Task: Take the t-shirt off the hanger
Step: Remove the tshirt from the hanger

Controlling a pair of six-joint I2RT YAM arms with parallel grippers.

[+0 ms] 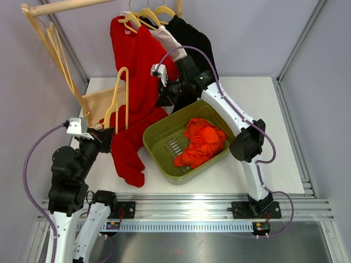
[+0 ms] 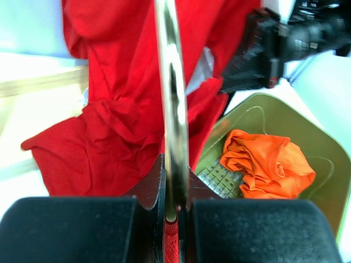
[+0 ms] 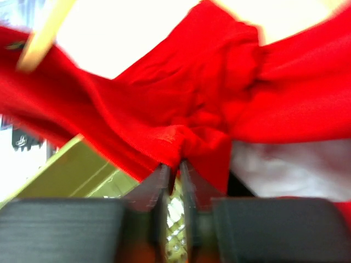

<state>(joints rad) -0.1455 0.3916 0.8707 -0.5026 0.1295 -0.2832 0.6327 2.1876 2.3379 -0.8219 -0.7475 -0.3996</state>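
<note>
t-shirt (image 1: 137, 71): matt cloth | hanger (image 2: 171, 109): glossy, smooth | bin (image 1: 149, 143): smooth plastic

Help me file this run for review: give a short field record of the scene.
left claw: shut on a hanger
right claw: at the red t-shirt, jaws nearly together, grip unclear
red t-shirt: hangs down, lower end lying on the table
green bin: holds an orange garment

green bin (image 1: 155, 148) on white surface (image 1: 258, 98) | orange cloth (image 1: 200, 142) inside bin | black shirt (image 1: 192, 33) hanging behind bin | white shirt (image 1: 164, 35) beside black one | wooden rail (image 1: 66, 6) far left of bin, up high
</note>
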